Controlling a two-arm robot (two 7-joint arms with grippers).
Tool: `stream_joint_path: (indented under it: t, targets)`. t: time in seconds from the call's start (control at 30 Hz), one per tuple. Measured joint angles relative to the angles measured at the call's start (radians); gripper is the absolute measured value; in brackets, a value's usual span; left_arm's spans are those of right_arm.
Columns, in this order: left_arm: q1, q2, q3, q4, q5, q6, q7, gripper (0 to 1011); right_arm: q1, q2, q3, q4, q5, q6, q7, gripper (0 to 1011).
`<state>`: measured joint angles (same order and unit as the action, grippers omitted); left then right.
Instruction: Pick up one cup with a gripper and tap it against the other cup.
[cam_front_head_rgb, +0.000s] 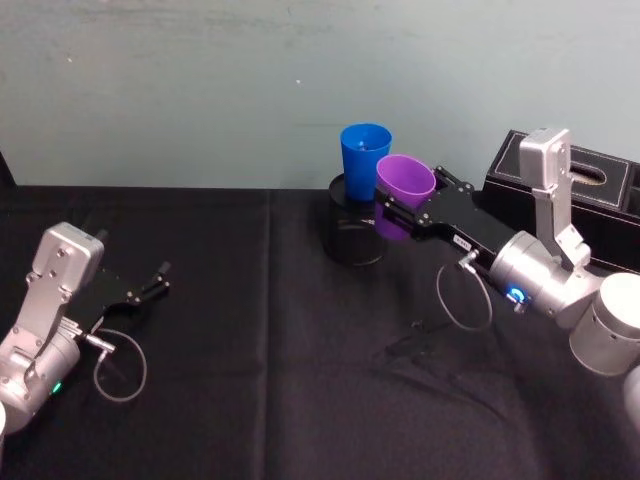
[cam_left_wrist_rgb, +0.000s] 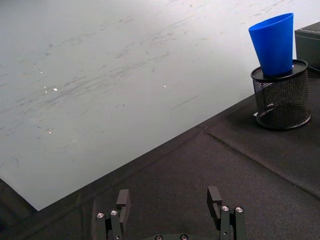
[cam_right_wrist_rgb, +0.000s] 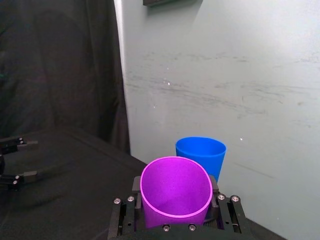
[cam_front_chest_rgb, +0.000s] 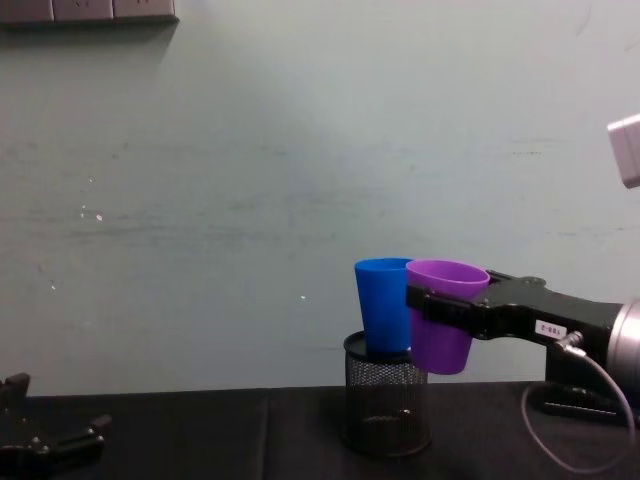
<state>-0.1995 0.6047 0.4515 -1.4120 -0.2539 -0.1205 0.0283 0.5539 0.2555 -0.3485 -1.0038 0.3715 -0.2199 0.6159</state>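
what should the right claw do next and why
Probably a short nudge toward the robot's left. The right claw holds the short purple plastic cup lifted right beside the tall blue plastic tumbler standing on the black mesh holder; contact isn't clear. The left claw sits idle.

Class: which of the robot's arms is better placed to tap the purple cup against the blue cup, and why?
Right. The right tool grips the purple cup, lifted close beside the blue cup on the mesh holder. The left tool sits open, far off to the left.
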Motion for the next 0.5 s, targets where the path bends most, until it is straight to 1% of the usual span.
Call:
stream_joint_path:
  t: [0.17, 0.3, 0.5]
  targets:
    - [0.000, 0.000, 0.000, 0.000, 0.000, 0.000, 0.000, 1011, -0.038, 0.018, 0.001, -0.051, 0.011, 0.016, -0.019, 734]
    - [0.000, 0.000, 0.000, 0.000, 0.000, 0.000, 0.000, 1011, -0.066, 0.032, -0.004, -0.083, 0.012, 0.009, -0.025, 734]
    - [0.000, 0.000, 0.000, 0.000, 0.000, 0.000, 0.000, 1011, -0.072, 0.035, -0.005, -0.088, 0.014, 0.004, -0.024, 734]
